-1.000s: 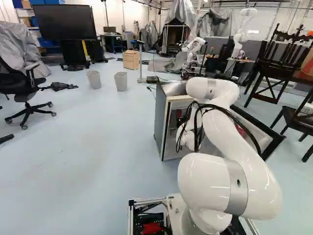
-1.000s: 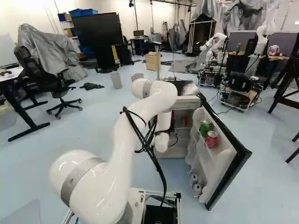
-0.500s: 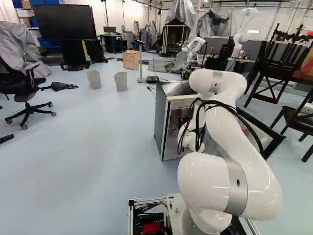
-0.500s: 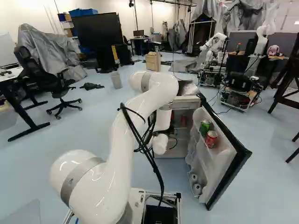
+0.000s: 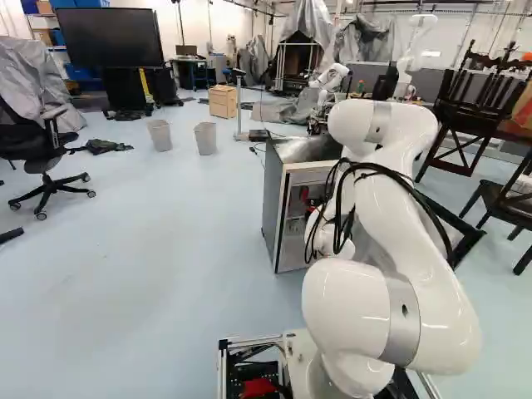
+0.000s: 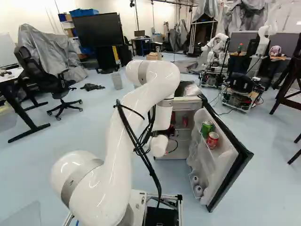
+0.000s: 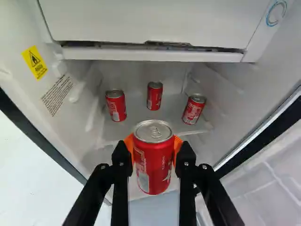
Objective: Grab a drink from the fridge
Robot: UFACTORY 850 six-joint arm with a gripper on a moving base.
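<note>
held can [image 7: 153,165]: shiny metal | fridge liner [image 7: 261,92]: smooth plastic | arm [image 5: 391,212]: glossy (almost wet-looking)

Red cans [image 7: 154,162]: 3 inside fridge [image 5: 271,208], 1 at its mouth, 1 in door [image 6: 229,172]. Green cans [image 6: 207,128]: 1, door. Bins [image 5: 205,140]: 2, beyond fridge.

The can [image 7: 154,165] is red with white lettering and a silver top, the fingers [image 7: 121,181] black, their pads [image 7: 177,144] orange. The fridge [image 7: 150,21] is white inside, its sticker [image 7: 35,62] yellow and black.

Place: robotics lab
Robots: white arm on wheeled base [image 6: 242,89]
Furnishing: office chair [image 6: 47,77], desk [image 6: 14,77], large screen [image 6: 96,29]
</note>
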